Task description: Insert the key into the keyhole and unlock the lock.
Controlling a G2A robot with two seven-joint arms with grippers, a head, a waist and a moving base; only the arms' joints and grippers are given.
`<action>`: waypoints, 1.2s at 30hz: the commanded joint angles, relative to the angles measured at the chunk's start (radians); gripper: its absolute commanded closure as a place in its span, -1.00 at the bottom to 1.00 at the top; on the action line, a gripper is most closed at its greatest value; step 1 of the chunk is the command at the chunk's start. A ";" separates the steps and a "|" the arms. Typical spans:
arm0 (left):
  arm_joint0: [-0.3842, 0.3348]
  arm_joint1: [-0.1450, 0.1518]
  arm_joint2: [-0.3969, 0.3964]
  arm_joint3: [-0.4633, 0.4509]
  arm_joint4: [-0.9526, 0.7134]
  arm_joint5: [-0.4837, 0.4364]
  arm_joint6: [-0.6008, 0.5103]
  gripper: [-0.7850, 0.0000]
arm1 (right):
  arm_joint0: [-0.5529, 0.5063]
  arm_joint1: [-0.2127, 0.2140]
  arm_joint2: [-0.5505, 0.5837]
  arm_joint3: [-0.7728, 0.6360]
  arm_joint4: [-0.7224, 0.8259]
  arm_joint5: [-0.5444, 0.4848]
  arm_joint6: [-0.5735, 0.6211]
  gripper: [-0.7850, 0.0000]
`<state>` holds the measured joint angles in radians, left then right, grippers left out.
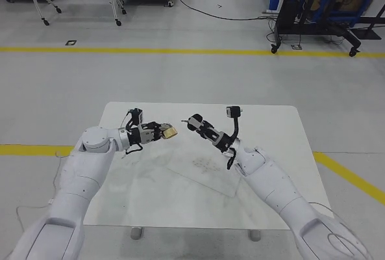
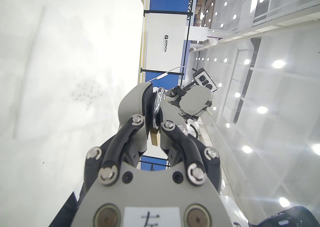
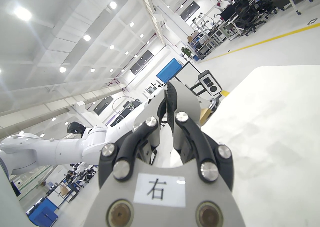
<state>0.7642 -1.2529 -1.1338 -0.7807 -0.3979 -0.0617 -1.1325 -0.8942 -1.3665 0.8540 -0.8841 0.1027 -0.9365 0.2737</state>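
Progress stands at the lining-up stage, as I judge it: lock and key arm face each other in the air, and nothing is inserted yet. The left pincer (image 1: 161,132) is pinching a small brass padlock (image 1: 170,132) with a silvery steel shackle. In its own wrist view a silvery curve sits clamped between the two pads and a bit of brass shows nearer the palm. In the top view the brass body shows at the fingertip end, turned toward the other arm. The right pincer (image 1: 192,121) hovers just beside that padlock, apart from it, tips pointed its way, and both are raised above the white rectangular table (image 1: 270,123). Its fingers are pressed together, and in the top view a thin key shaft can be made out sticking out from between them toward the lock. In the right wrist view the brass body lies just beyond the closed tips and a little off their line, not straight ahead. Done, then: the lock is held up and presented. Left, by my reckoning: squaring the tips to the keyhole, which is hidden, then pushing in and making the turn that frees the shackle.
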 commanded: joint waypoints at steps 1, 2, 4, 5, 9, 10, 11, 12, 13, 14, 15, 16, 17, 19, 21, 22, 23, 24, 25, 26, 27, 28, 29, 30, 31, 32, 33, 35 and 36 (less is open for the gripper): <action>0.001 0.000 0.000 -0.002 0.000 0.000 0.001 1.00 | 0.000 0.000 0.000 0.000 0.000 0.000 0.000 1.00; 0.001 0.000 0.000 -0.002 0.000 0.000 0.001 1.00 | 0.000 0.000 0.000 0.000 0.000 0.000 0.000 1.00; 0.028 -0.003 -0.005 -0.025 -0.030 0.010 0.052 1.00 | 0.000 0.000 0.000 0.000 0.000 0.000 0.000 1.00; 0.039 -0.006 -0.009 -0.033 -0.080 0.044 0.034 1.00 | -0.002 0.000 0.000 -0.003 0.000 0.005 -0.002 1.00; 0.033 -0.014 -0.039 0.004 -0.213 0.102 0.037 1.00 | -0.031 -0.006 0.005 -0.067 -0.027 0.078 -0.065 1.00; 0.027 -0.017 -0.048 0.021 -0.255 0.113 0.030 1.00 | -0.037 -0.009 0.005 -0.080 -0.044 0.108 -0.090 1.00; 0.019 -0.019 -0.056 0.036 -0.283 0.110 0.031 1.00 | -0.043 -0.012 0.005 -0.094 -0.064 0.140 -0.117 1.00; 0.015 -0.022 -0.061 0.051 -0.316 0.113 0.022 1.00 | -0.050 -0.014 0.001 -0.110 -0.085 0.175 -0.141 1.00; 0.009 -0.025 -0.064 0.065 -0.339 0.117 0.015 1.00 | -0.058 -0.017 -0.002 -0.130 -0.116 0.213 -0.167 1.00; 0.003 -0.027 -0.062 0.078 -0.341 0.109 0.018 1.00 | -0.068 -0.019 -0.006 -0.155 -0.149 0.250 -0.200 1.00; -0.002 -0.029 -0.058 0.087 -0.340 0.103 0.020 1.00 | -0.082 -0.022 -0.010 -0.184 -0.185 0.281 -0.234 1.00; -0.005 -0.031 -0.056 0.094 -0.340 0.090 0.027 1.00 | -0.096 -0.023 -0.014 -0.210 -0.220 0.314 -0.265 1.00; -0.005 -0.034 -0.052 0.097 -0.335 0.070 0.039 1.00 | -0.110 -0.025 -0.016 -0.233 -0.252 0.348 -0.295 1.00; -0.001 -0.037 -0.051 0.095 -0.333 0.017 0.068 1.00 | -0.138 -0.029 -0.023 -0.280 -0.301 0.404 -0.347 1.00; 0.005 -0.039 -0.051 0.084 -0.314 -0.049 0.104 1.00 | -0.160 -0.034 -0.032 -0.314 -0.323 0.440 -0.380 1.00; 0.010 -0.040 -0.053 0.078 -0.318 -0.068 0.111 1.00 | -0.167 -0.037 -0.035 -0.325 -0.322 0.447 -0.393 1.00; 0.012 -0.038 -0.054 0.073 -0.297 -0.101 0.135 1.00 | -0.173 -0.041 -0.040 -0.329 -0.317 0.450 -0.398 1.00; 0.018 -0.038 -0.056 0.066 -0.290 -0.124 0.152 1.00 | -0.175 -0.044 -0.044 -0.329 -0.311 0.453 -0.401 1.00; 0.026 -0.039 -0.061 0.058 -0.302 -0.135 0.158 1.00 | -0.175 -0.048 -0.045 -0.327 -0.303 0.453 -0.410 1.00; 0.031 -0.038 -0.063 0.051 -0.296 -0.148 0.166 1.00 | -0.175 -0.052 -0.047 -0.324 -0.295 0.452 -0.419 1.00; 0.035 -0.037 -0.065 0.044 -0.294 -0.150 0.167 1.00 | -0.174 -0.057 -0.049 -0.319 -0.286 0.450 -0.429 1.00; 0.040 -0.037 -0.068 0.038 -0.303 -0.141 0.161 1.00 | -0.171 -0.061 -0.051 -0.312 -0.278 0.449 -0.437 1.00; 0.043 -0.036 -0.071 0.034 -0.304 -0.136 0.159 1.00 | -0.169 -0.066 -0.053 -0.303 -0.268 0.449 -0.442 1.00; 0.045 -0.035 -0.074 0.030 -0.301 -0.135 0.160 1.00 | -0.164 -0.070 -0.054 -0.294 -0.259 0.448 -0.449 1.00; 0.047 -0.034 -0.075 0.026 -0.299 -0.135 0.162 1.00 | -0.160 -0.075 -0.055 -0.285 -0.251 0.447 -0.455 1.00; 0.050 -0.033 -0.076 0.022 -0.294 -0.134 0.162 1.00 | -0.155 -0.079 -0.057 -0.275 -0.243 0.445 -0.458 1.00; 0.051 -0.033 -0.074 0.016 -0.284 -0.135 0.161 1.00 | -0.150 -0.083 -0.059 -0.265 -0.238 0.442 -0.459 1.00; 0.054 -0.033 -0.070 0.008 -0.277 -0.122 0.159 1.00 | -0.139 -0.092 -0.064 -0.241 -0.226 0.437 -0.454 1.00; 0.054 -0.033 -0.068 0.006 -0.271 -0.119 0.162 1.00 | -0.133 -0.096 -0.066 -0.228 -0.221 0.437 -0.451 1.00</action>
<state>0.8174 -1.2856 -1.2041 -0.7716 -0.6747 -0.1863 -0.9735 -1.0348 -1.4575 0.7907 -1.1285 -0.1250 -0.4989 -0.1815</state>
